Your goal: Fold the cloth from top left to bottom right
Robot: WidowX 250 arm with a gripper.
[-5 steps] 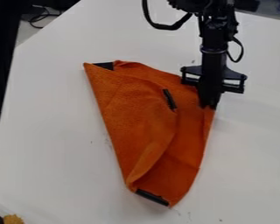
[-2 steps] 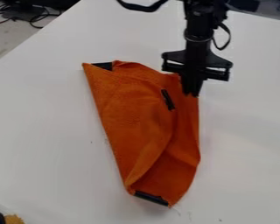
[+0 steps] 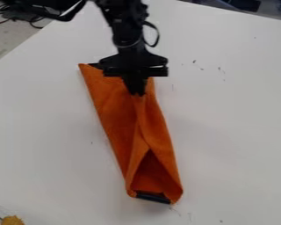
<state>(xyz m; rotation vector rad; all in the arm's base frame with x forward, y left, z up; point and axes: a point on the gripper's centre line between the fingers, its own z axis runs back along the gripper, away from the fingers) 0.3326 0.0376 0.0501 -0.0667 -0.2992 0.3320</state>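
Camera view: gripper (image 3: 137, 93) above the upper part of the cloth (image 3: 116, 118), jaws pinching its edge. Cloth lies partly folded on the desk (image 3: 236, 132), black strip (image 3: 153, 197) at its lower end.

The cloth (image 3: 112, 118) lies on the table (image 3: 236, 132) (far part at the pincer (image 3: 137, 93)).

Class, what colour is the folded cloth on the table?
The cloth is orange, seen best in the camera view.
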